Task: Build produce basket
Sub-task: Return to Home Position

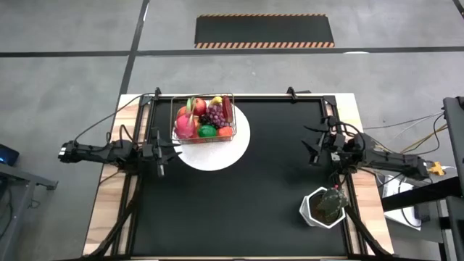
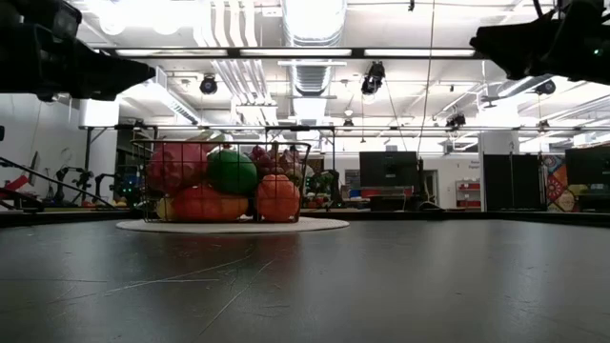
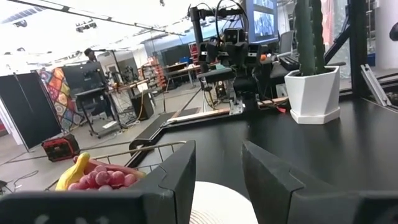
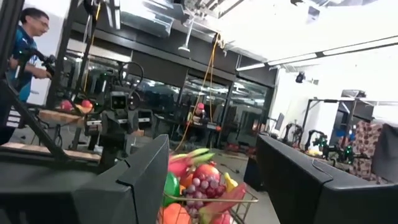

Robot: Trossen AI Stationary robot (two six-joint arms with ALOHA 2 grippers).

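The dark wire basket [image 1: 204, 119] stands on a round white plate [image 1: 232, 148] at the table's far left. It is heaped with toy produce: a banana, red apples, purple grapes, a green lime and orange fruits [image 2: 224, 186]. My left gripper [image 1: 174, 149] hovers open just left of the plate, clear of the basket [image 3: 134, 154]. My right gripper [image 1: 312, 145] hangs open over the table's right side, far from the basket [image 4: 208, 190]. Neither touches anything.
A green plant in a white pot [image 1: 324, 206] stands near the table's right near corner, close to my right arm. Bare black tabletop [image 1: 254, 203] lies between the two grippers. A person [image 4: 25, 37] stands beyond the table.
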